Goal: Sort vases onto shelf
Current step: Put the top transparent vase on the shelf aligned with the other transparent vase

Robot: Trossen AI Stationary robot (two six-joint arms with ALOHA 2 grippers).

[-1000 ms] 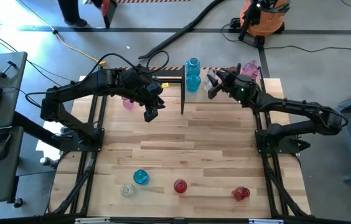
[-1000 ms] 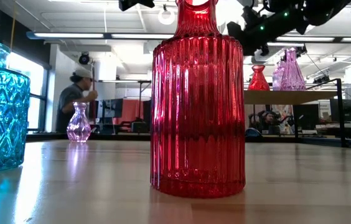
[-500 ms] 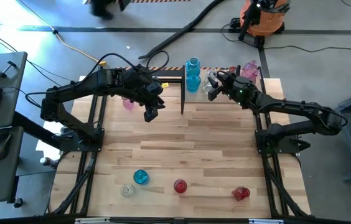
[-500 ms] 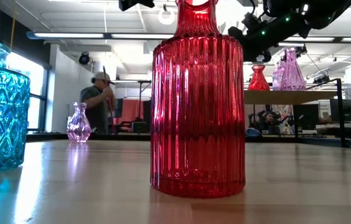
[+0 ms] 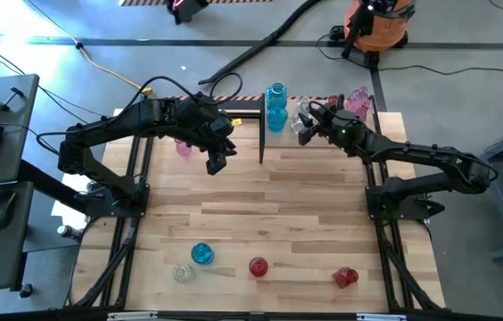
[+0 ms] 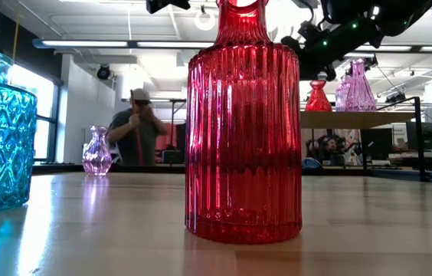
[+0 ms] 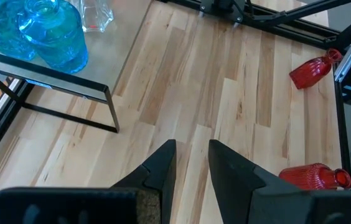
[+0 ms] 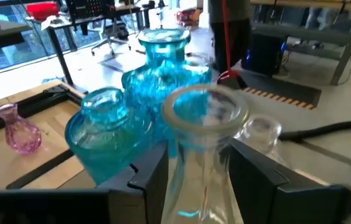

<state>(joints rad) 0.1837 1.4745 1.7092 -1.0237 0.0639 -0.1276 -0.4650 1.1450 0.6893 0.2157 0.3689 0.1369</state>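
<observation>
My right gripper (image 5: 303, 125) is at the table's far edge, shut on a clear vase (image 8: 201, 134). Just beyond it stand two blue vases (image 5: 276, 105). The shelf (image 6: 340, 119) carries a red vase (image 6: 318, 96) and a pink vase (image 6: 358, 84). My left gripper (image 5: 216, 161) hangs open over the far left of the table with nothing between its fingers (image 7: 163, 167). A pink vase (image 5: 183, 147) stands behind it. Near the front edge are a blue vase (image 5: 202, 254), a clear vase (image 5: 181, 273) and two red vases (image 5: 258, 266), all upright. My right gripper pinches the clear vase's neck (image 8: 195, 163) between its two fingers, just below the rim (image 8: 205, 109). The fingers come nearly level from the table's right side. The vase stands upright in the hold; its base is hidden below the fingers.
A bare black frame (image 5: 261, 134) stands between the two grippers at the far edge. Another clear vase (image 8: 259, 130) is beside the blue ones. A person (image 6: 139, 130) stands in the room beyond the table. The table's middle (image 5: 278, 201) is bare wood.
My right gripper has tipped and rolled a little with the clear vase, staying by the blue vases. The person in the room behind has walked across toward the right.
</observation>
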